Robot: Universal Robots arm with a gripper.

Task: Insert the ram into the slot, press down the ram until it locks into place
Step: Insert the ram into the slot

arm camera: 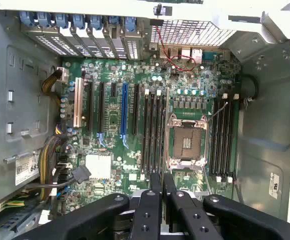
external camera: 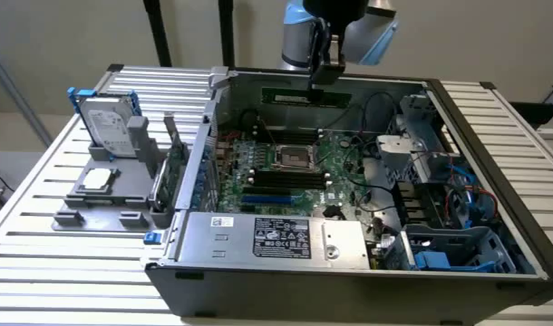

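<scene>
Nearest the wrist camera is the gripper (arm camera: pixel 162 176). Its black fingers (arm camera: pixel 156 189) are drawn close together with only a thin edge between them.

- Slatted table (external camera: pixel 68 272) carries the open computer case (external camera: pixel 349 299), which lies on its side.
- A silver power supply (external camera: pixel 276 238) sits along the near wall of the case.
- The green motherboard (arm camera: pixel 109 145) faces up. Its CPU socket (arm camera: pixel 187 142) lies between two banks of long black memory slots (arm camera: pixel 152 132), which run parallel and have light end clips.
- In the exterior view the gripper (external camera: pixel 322 80) hangs over the far side of the case. The jaws are clenched, apparently on the top edge of the ram (external camera: pixel 306 97), though the contact itself is too small to confirm.
- The ram is level and held high above the board, well apart from the memory slots (external camera: pixel 281 180).
</scene>
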